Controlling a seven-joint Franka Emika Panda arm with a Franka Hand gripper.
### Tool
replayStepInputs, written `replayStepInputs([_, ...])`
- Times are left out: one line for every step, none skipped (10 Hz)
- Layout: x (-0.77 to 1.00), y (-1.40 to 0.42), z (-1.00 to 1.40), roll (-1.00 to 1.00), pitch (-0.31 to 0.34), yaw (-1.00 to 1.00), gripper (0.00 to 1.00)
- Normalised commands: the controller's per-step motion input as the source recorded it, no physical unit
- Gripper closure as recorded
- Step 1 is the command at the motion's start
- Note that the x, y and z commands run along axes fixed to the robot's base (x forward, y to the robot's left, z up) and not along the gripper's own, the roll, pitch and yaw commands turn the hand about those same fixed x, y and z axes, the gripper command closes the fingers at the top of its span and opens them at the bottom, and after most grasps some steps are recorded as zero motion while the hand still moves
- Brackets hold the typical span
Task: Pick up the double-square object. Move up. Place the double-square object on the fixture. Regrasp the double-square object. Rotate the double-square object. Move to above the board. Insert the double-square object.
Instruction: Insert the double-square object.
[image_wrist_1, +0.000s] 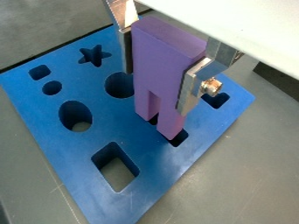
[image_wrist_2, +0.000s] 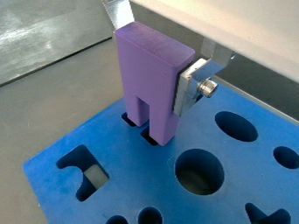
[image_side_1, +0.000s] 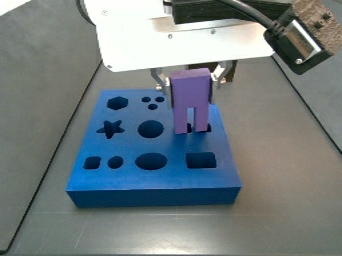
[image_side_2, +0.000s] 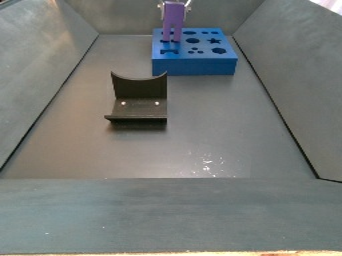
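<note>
My gripper (image_wrist_1: 158, 63) is shut on the lavender double-square object (image_wrist_1: 158, 83), one silver finger on each side of it, as both wrist views show (image_wrist_2: 156, 54). The object (image_wrist_2: 149, 83) stands upright over the blue board (image_wrist_1: 152, 171), and its two legs reach down towards dark square cut-outs (image_wrist_2: 145, 133) near a board edge. In a side view the object (image_side_1: 191, 103) stands at the board's (image_side_1: 147, 185) far right part under the gripper (image_side_1: 191, 72). The dark fixture (image_side_2: 136, 100) stands apart on the floor, nearer than the board (image_side_2: 201, 62) and empty.
The board has star (image_wrist_1: 93, 56), round (image_wrist_1: 119, 85), oval (image_wrist_1: 75, 115) and square (image_wrist_1: 117, 166) holes around the object. Grey walls enclose the floor (image_side_2: 187, 140). The white robot body (image_side_1: 160, 35) hangs over the board's far edge.
</note>
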Motion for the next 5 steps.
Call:
replayStepInputs([0.18, -0.03, -0.31, 0.12, -0.089, 0.0, 1.0])
replayStepInputs([0.17, 0.0, -0.26, 0.11, -0.069, 0.0, 1.0])
replayStepInputs([0.0, 0.0, -0.19, 0.1, 0.0, 0.0, 1.0])
replayStepInputs([-0.13, 0.09, -0.16, 0.12, 0.0, 0.0, 1.0])
replayStepInputs([-0.12, 0.04, -0.08, 0.05, 0.0, 0.0, 1.0])
